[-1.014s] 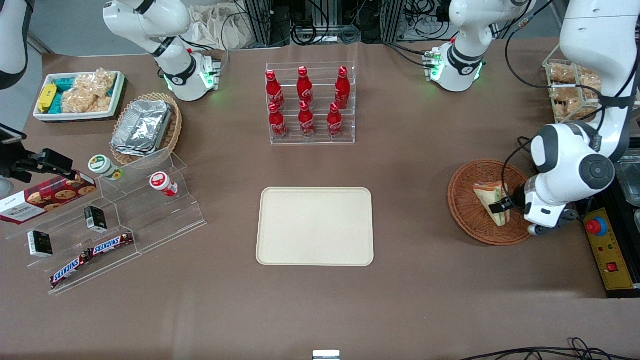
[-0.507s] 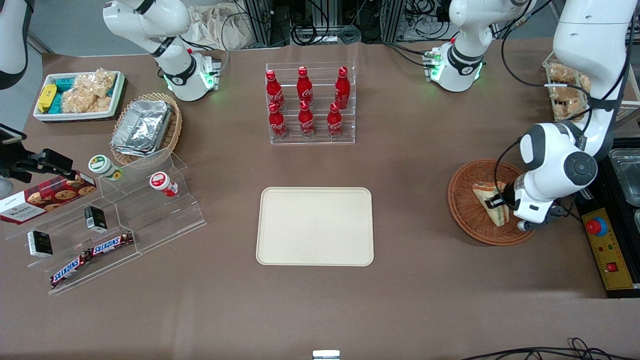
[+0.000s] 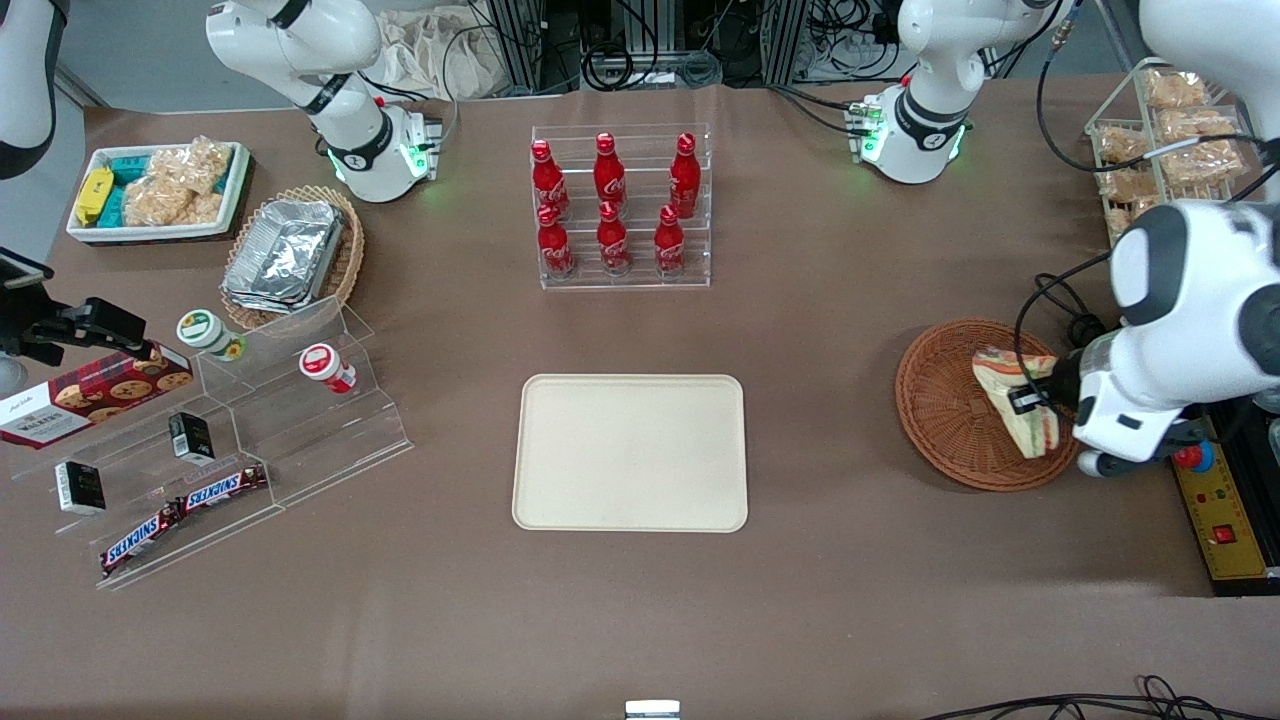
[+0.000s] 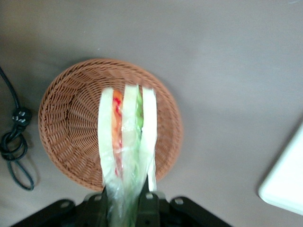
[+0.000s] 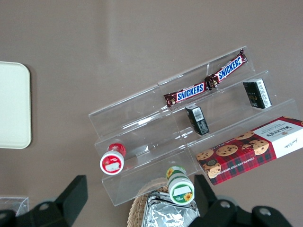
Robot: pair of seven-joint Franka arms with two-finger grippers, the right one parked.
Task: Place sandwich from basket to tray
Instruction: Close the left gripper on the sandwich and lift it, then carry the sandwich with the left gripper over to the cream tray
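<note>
My left gripper [image 3: 1030,402] is shut on the sandwich [image 3: 1015,400], a pale wedge in clear wrap with orange and green filling along its edge [image 4: 127,142]. The sandwich hangs in the air above the reddish-brown wicker basket [image 3: 950,420], clear of the weave [image 4: 71,127]. My gripper [image 4: 127,208] pinches the wedge's narrow wrapped end. The cream-beige tray [image 3: 630,452] lies bare at the table's middle, toward the parked arm from the basket, and one of its corners [image 4: 286,179] shows in the left wrist view.
A clear rack of red bottles [image 3: 620,205] stands farther from the camera than the tray. A white wire rack of snack bags [image 3: 1160,140] and a yellow control box [image 3: 1220,510] flank the basket. Black cable [image 4: 14,151] lies beside the basket. Acrylic snack steps [image 3: 220,440] sit toward the parked arm's end.
The gripper has risen with the sandwich, lifting it off the basket's floor. The arm's wrist has swung up and toward the table's edge at the working arm's end.
</note>
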